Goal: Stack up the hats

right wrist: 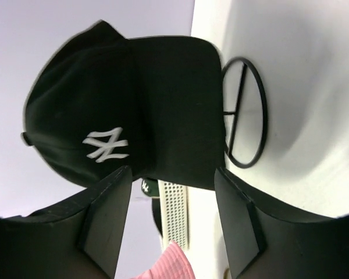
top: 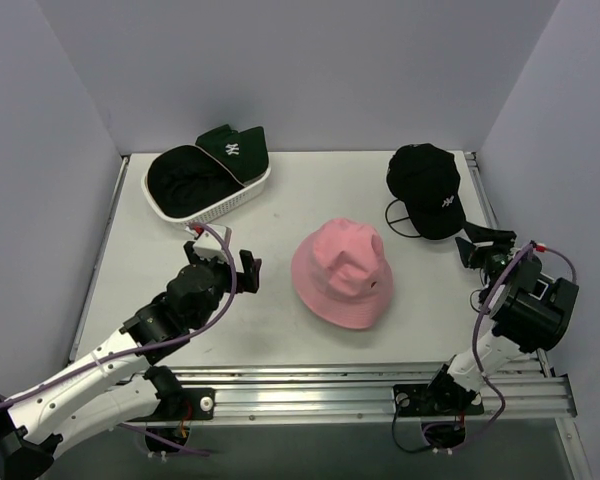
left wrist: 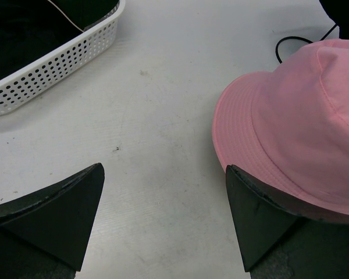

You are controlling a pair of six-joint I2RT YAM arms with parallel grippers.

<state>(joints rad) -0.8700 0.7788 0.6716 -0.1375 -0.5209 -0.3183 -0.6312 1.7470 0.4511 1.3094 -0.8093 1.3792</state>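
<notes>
- The right claw (right wrist: 171,218) stood released, jaws apart with nothing between them, just at 5 o'clock of the black fabric baseball cap with a white logo (top: 427,188). That cap sat at 2 o'clock on the white surface (top: 310,190). A closing bite might have pinched only the brim's edge, letting the soft cap slip or fold.
- A thin black wire ring (right wrist: 237,111) lay partly under that cap's brim and could have snagged and lifted with it.
- The left claw (top: 223,262) gaped wide and empty at 9 o'clock of the pink fabric bucket hat (top: 342,272) in the middle. A reach might have shoved the floppy brim instead of catching it.
- The dark green baseball cap (top: 232,150) lay at the far end of the white plastic mesh basket (top: 242,195) at 11 o'clock. Lifting it could have dragged the light basket.
</notes>
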